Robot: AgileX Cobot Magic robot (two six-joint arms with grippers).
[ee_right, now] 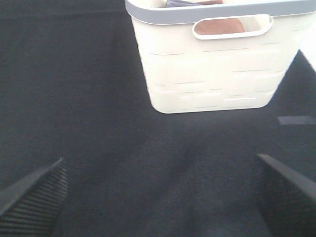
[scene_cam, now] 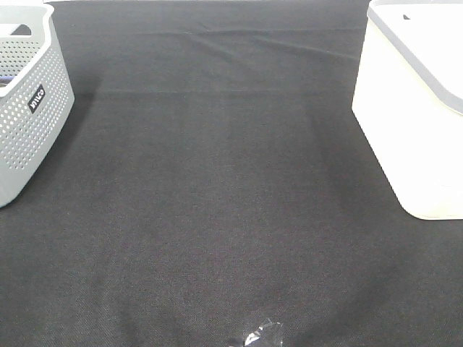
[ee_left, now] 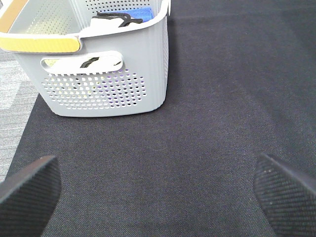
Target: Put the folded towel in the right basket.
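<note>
Black woven cloth (scene_cam: 217,188) covers the table. At far left stands a grey perforated plastic basket (scene_cam: 29,108) with a small dark label; the left wrist view shows a yellow strip on its rim, a blue cloth (ee_left: 133,12) and black-and-white items inside. At far right stands a white smooth-walled plastic basket with grey rim (scene_cam: 412,123); through its handle slot and over the rim a brownish folded towel (ee_right: 217,25) shows, lying inside it. Left gripper (ee_left: 158,190) hangs over bare cloth near the grey basket, jaws spread wide, nothing between. Right gripper (ee_right: 160,195) likewise wide and empty, facing the white basket. A small crumpled clear scrap (scene_cam: 257,336) lies at the near edge.
</note>
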